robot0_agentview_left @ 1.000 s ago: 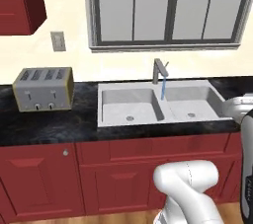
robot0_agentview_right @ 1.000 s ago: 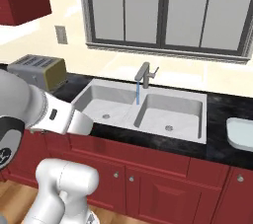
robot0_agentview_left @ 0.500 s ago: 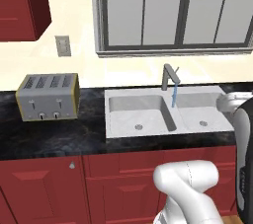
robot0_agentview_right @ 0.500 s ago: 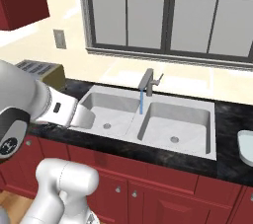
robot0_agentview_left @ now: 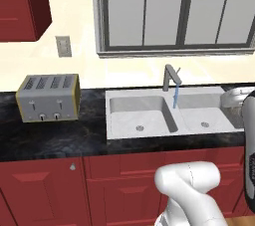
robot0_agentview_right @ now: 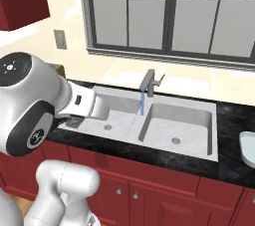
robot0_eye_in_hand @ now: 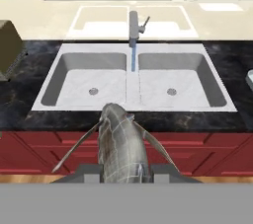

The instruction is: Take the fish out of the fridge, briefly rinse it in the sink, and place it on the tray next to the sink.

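Note:
In the hand view my gripper [robot0_eye_in_hand: 126, 170] is shut on the fish [robot0_eye_in_hand: 121, 141], a grey-silver body with thin fins spread to both sides, held in front of the counter edge. Beyond it lies the double-basin sink [robot0_eye_in_hand: 86, 103], also visible as the sink [robot0_agentview_left: 118, 130] and the sink [robot0_agentview_right: 212, 133]. A thin blue stream of water runs from the faucet [robot0_eye_in_hand: 134, 23] down to the divider between the basins. The pale tray [robot0_agentview_right: 247, 145] sits on the counter right of the sink, cut by the frame edge, and the tray [robot0_eye_in_hand: 250, 78] shows as a sliver. The fridge is out of view.
A silver toaster [robot0_agentview_left: 48, 97] stands on the black counter [robot0_agentview_left: 60, 138] left of the sink. Red cabinet doors [robot0_agentview_left: 114, 185] run below the counter. A window [robot0_agentview_left: 177, 8] sits behind the faucet [robot0_agentview_left: 171, 77]. My white arm [robot0_agentview_right: 35, 103] fills the left of the right base view.
The sink looks a little larger and further right in both base views, so the base has moved. The fish stays in my gripper and the water keeps running.

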Tool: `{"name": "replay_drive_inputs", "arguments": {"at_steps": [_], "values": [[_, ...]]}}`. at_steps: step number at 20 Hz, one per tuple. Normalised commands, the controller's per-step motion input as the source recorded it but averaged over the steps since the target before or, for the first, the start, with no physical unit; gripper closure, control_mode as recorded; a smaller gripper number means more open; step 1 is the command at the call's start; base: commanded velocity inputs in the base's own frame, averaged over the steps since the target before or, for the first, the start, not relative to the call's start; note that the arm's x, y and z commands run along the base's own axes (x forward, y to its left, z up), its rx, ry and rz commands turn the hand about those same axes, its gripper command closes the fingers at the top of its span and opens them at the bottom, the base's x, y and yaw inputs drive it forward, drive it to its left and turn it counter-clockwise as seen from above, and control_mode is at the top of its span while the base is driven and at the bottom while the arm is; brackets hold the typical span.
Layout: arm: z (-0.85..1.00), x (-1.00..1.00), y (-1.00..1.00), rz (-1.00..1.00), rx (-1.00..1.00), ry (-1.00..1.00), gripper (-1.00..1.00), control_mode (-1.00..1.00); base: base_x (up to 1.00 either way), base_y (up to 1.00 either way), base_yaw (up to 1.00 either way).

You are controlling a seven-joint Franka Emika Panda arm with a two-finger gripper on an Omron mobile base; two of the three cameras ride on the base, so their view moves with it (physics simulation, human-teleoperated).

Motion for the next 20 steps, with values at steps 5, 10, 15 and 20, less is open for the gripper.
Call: {"name": "replay_drive_inputs", "arguments": {"at_steps": [5, 10, 15, 20], "values": [[-0.11, 0.00, -0.02, 0.11, 0.00, 0.01, 1.00, -1.00, 0.00, 0.00, 0.00], [-0.04, 0.07, -0.06, 0.06, 0.00, 0.00, 1.00, -1.00, 0.00, 0.00, 0.00], [0.00, 0.49, -0.17, 0.04, 0.01, 0.02, 1.00, -1.00, 0.00, 0.00, 0.00], [0.00, 0.46, -0.26, 0.11, 0.01, 0.01, 1.00, -1.00, 0.00, 0.00, 0.00]]}}
